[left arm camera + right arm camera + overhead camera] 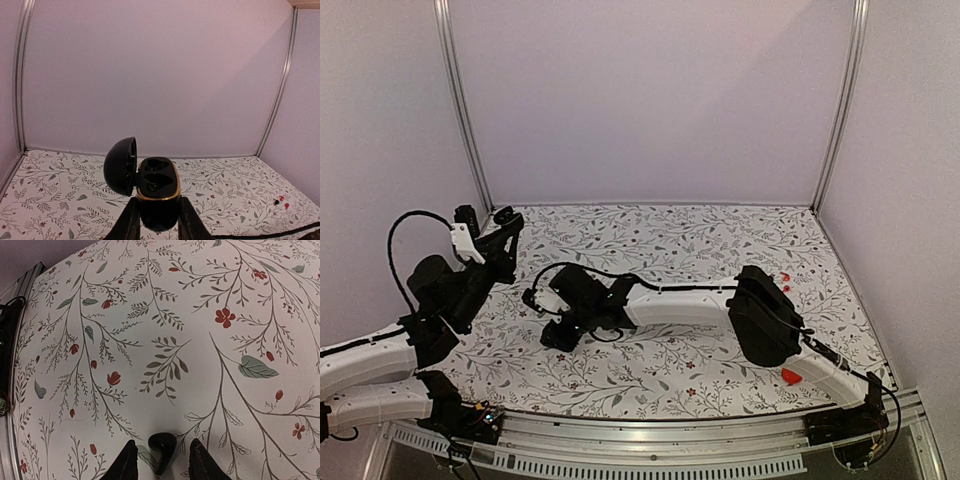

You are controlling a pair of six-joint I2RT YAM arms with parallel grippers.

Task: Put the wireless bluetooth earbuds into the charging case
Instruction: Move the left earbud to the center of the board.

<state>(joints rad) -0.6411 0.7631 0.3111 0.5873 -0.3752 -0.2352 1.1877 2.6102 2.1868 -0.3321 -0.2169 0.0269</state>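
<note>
In the left wrist view my left gripper (159, 200) is shut on the glossy black charging case (157, 182). It holds the case above the table with the lid (121, 165) swung open to the left. A gold rim rings two dark hollows. In the top view this gripper (502, 222) is raised at the far left. A black earbud (164, 447) lies on the floral table between my right gripper's fingers (129, 460), with a gap on each side. The right gripper (162, 441) is open and low over the table, left of centre (555, 332). The top view hides the earbud.
Small red bits (785, 278) lie on the floral table (700, 240) at the right, also seen far right in the left wrist view (282, 199). Lilac walls close in the back and sides. A metal rail (620, 430) runs along the near edge.
</note>
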